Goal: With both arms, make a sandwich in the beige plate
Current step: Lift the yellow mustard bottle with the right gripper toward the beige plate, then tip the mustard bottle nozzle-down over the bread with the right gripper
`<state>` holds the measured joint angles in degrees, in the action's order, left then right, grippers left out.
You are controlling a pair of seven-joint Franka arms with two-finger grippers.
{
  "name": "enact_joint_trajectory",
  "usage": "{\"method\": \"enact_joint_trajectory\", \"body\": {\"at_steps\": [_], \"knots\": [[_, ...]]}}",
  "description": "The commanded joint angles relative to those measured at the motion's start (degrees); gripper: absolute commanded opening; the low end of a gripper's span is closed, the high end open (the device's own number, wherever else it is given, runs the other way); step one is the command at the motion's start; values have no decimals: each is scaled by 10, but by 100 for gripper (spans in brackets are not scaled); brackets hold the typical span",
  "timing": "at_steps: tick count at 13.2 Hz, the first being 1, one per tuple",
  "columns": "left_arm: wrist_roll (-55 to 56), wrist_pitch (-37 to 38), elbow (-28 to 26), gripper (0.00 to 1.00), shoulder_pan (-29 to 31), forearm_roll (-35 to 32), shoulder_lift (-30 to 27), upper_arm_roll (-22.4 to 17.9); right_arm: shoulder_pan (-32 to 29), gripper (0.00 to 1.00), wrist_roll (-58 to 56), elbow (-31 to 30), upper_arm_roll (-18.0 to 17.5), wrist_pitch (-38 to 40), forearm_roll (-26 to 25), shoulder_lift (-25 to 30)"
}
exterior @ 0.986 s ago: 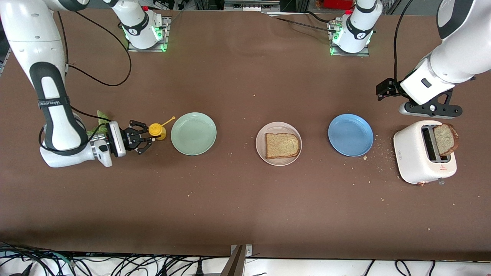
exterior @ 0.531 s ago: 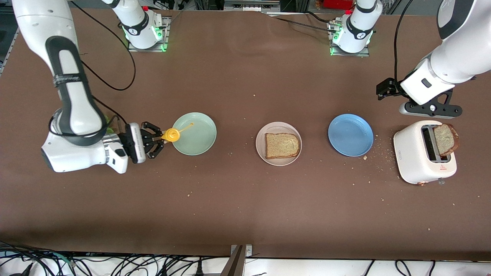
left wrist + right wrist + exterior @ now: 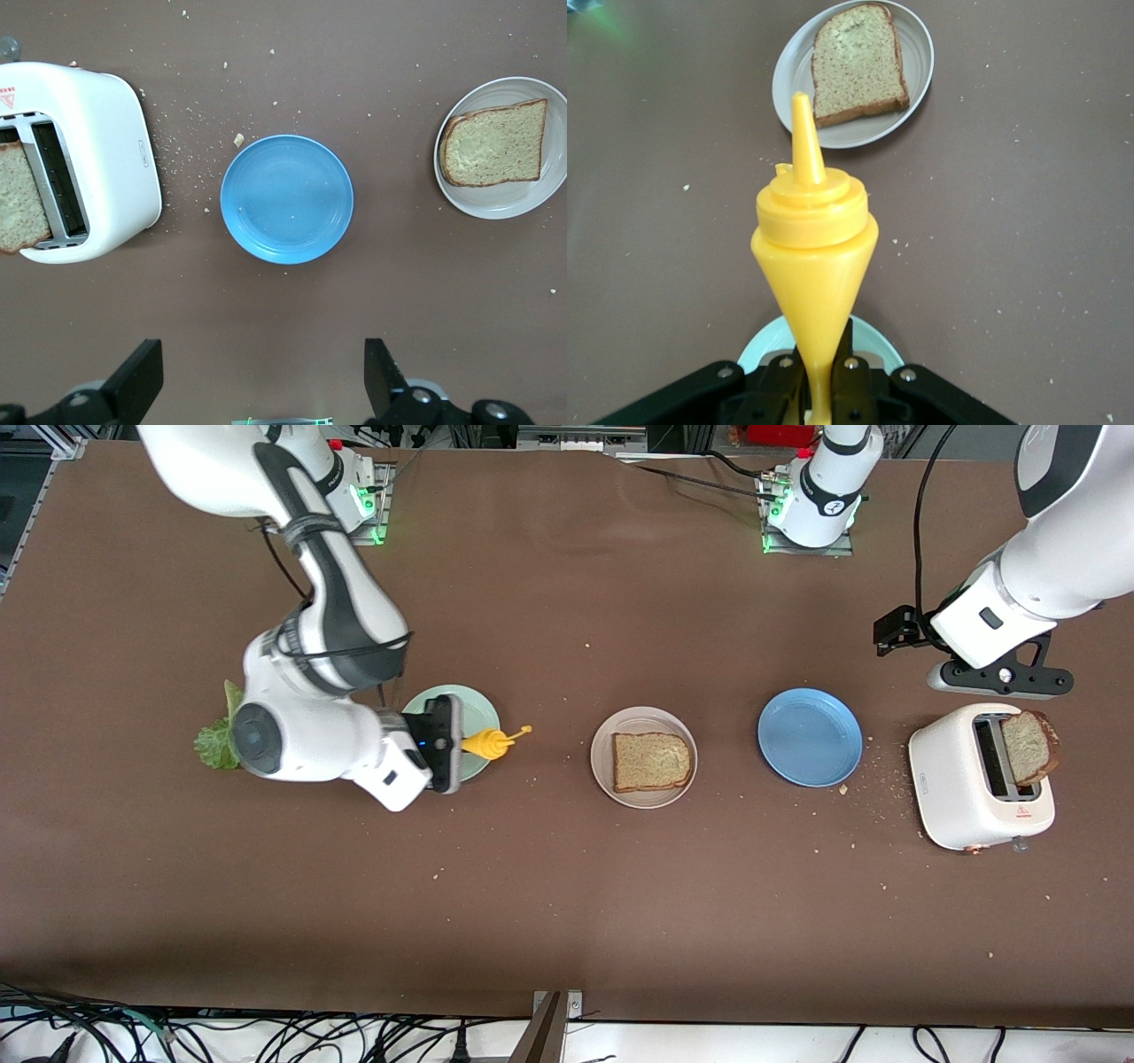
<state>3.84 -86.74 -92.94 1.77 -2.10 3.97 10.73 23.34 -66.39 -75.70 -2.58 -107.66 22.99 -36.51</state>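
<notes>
One toast slice (image 3: 651,762) lies on the beige plate (image 3: 602,757) mid-table; both also show in the right wrist view, the toast (image 3: 858,62) on the plate (image 3: 921,53). A second toast slice (image 3: 1028,746) sticks up from the white toaster (image 3: 957,779). The lettuce leaf (image 3: 217,735) lies on the table left of the right arm's forearm. My right gripper (image 3: 469,746) is shut on a yellow squeeze bottle (image 3: 492,742), lying sideways over the mint-green plate's edge with its nozzle toward the beige plate. My left gripper (image 3: 999,680) hovers open and empty beside the toaster.
The mint-green plate (image 3: 474,704) lies partly under my right hand. The blue plate (image 3: 810,737) sits between the beige plate and the toaster. Crumbs are scattered around the toaster. In the left wrist view the toaster (image 3: 97,142) and blue plate (image 3: 286,199) show.
My right gripper has lifted the yellow bottle from beside the mint-green plate and carried it across that plate toward the beige plate, uncovering the lettuce. The left arm has barely moved.
</notes>
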Motion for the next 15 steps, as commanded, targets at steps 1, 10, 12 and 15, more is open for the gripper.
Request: {"method": "enact_joint_trajectory", "body": {"at_steps": [1,10,12,15], "knots": [[-5,3,-7,100,11,6,-11,3,45,0,107,12,7,-31,-89,-1],[-6,3,-7,100,14,6,-11,3,227,0,487,20,8,-76,-478,-30],[-6,3,-7,100,14,6,-11,3,263,0,554,20,10,-70,-574,-46],[-6,3,-7,100,14,6,-11,3,299,0,600,22,11,-42,-695,-76]]}}
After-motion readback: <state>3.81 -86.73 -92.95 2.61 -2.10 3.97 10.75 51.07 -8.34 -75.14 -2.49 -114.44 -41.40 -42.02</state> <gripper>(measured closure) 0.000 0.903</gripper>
